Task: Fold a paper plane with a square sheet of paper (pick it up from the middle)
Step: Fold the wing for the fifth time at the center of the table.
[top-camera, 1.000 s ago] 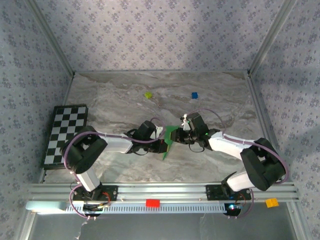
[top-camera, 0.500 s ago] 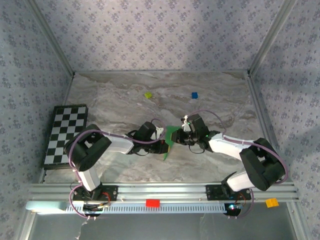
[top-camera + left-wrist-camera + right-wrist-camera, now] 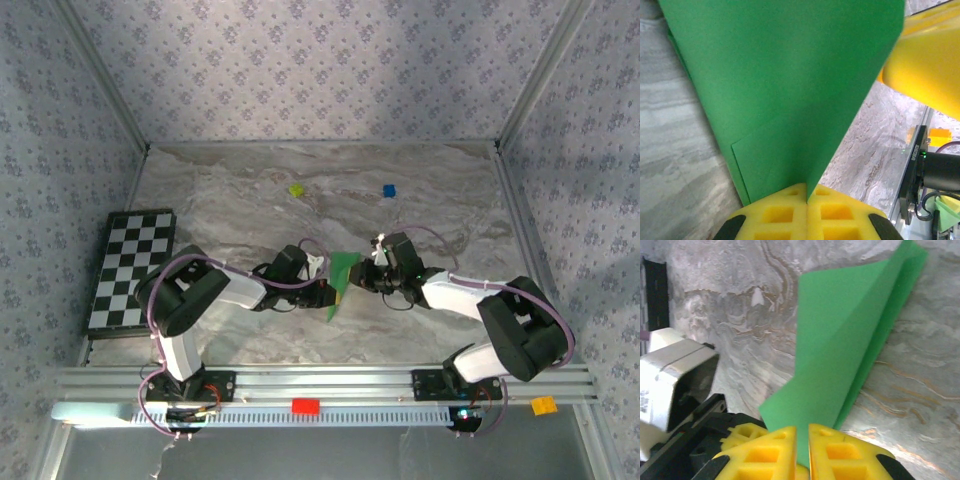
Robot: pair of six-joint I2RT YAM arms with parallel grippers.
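The veined, marble-look table [image 3: 250,210] bears a flat checkerboard [image 3: 130,268] at 9 o'clock. Just toward 6 o'clock from centre, the smooth green sheet of paper [image 3: 342,272], folded to a pointed wedge, is pinched between the yellow waffle pads of the left gripper [image 3: 807,194].

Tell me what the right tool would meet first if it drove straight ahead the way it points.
The right tool is slightly open at the green paper, which fans out directly ahead, so that comes first. Beyond it probably lies the marble table, though depth is unclear.
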